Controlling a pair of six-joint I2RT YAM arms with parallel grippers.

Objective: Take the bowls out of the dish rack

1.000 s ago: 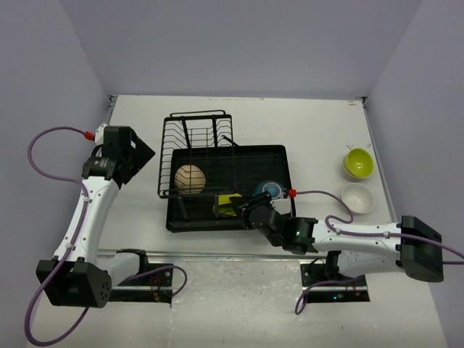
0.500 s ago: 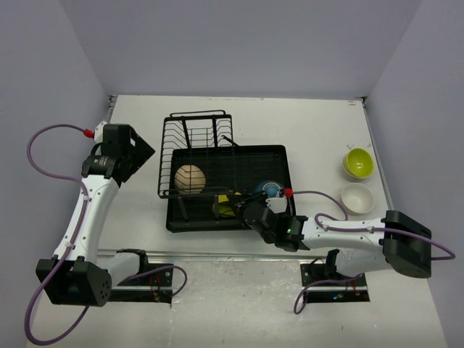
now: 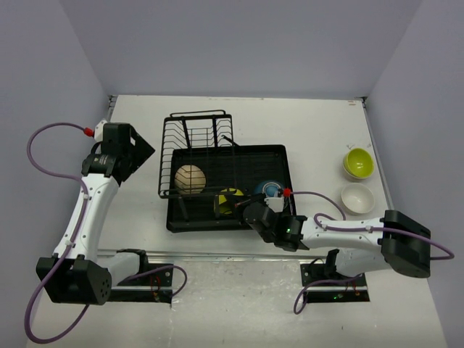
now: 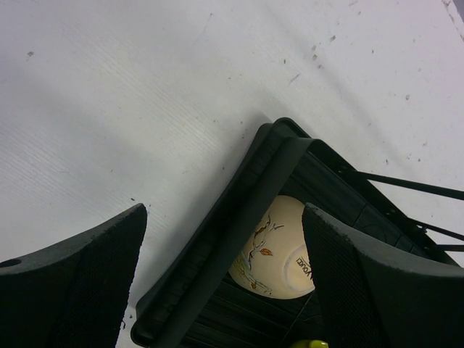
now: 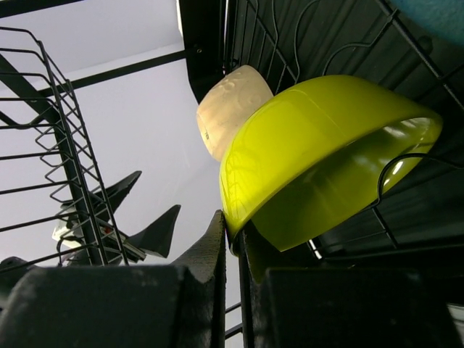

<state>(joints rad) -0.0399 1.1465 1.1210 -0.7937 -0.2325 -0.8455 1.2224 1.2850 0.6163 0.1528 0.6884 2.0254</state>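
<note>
The black dish rack [image 3: 203, 156] with its tray stands mid-table. My right gripper [image 3: 239, 205] [image 5: 239, 243] is shut on the rim of a lime-green bowl [image 3: 229, 201] [image 5: 319, 159] in the tray's near part. A tan bowl [image 3: 190, 178] [image 5: 228, 109] [image 4: 279, 246] lies upside down in the tray. The blue bowl [image 3: 270, 190] lies in the tray by the right arm. A second lime-green bowl [image 3: 358, 162] and a cream-white bowl [image 3: 357, 197] sit on the table at the right. My left gripper [image 3: 138, 154] is open and empty, left of the rack.
The rack's upright black wires [image 5: 72, 145] rise close to the held bowl. The tray's raised rim [image 4: 239, 217] lies well below my left fingers [image 4: 80, 283]. The right arm's cable with a red fitting [image 3: 288, 192] crosses the tray's right edge.
The right gripper has tipped and lifted the lime-green bowl a little in the tray, so more of its round shape shows from above. The left arm has hardly moved.
</note>
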